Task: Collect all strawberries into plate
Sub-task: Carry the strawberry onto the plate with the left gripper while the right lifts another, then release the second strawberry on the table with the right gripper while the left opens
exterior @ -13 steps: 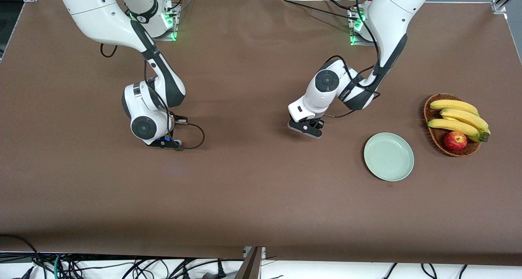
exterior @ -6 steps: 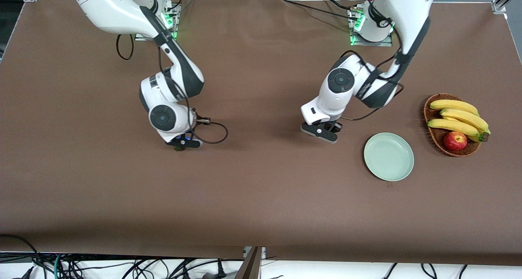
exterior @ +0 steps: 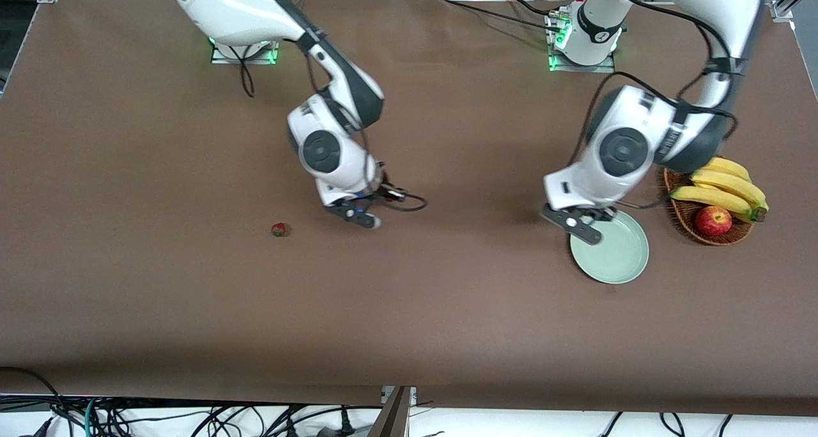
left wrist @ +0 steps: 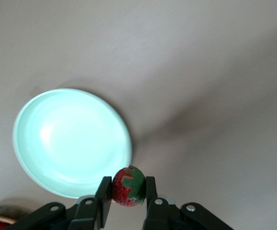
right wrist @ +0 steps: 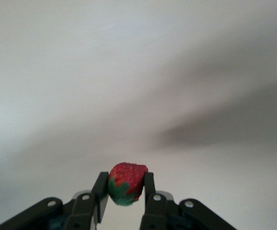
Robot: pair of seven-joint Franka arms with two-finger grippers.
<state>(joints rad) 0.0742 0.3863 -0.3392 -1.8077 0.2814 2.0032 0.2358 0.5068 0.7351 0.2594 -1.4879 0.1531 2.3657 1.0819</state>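
At right of centre in the front frame, the left gripper [exterior: 583,227] has travelled over the plate [exterior: 618,258] rim within the last second; its fingers are clamped on a strawberry [left wrist: 127,186], and the plate holds nothing yet. At frame centre, the right gripper [exterior: 358,214] has lifted off the table and moved toward the plate, clamped on a second strawberry [right wrist: 126,183]. A third strawberry [exterior: 278,229], previously hidden under that gripper, now lies exposed on the table, well apart from the plate. Judgement: two deliveries pending, one pickup remaining.
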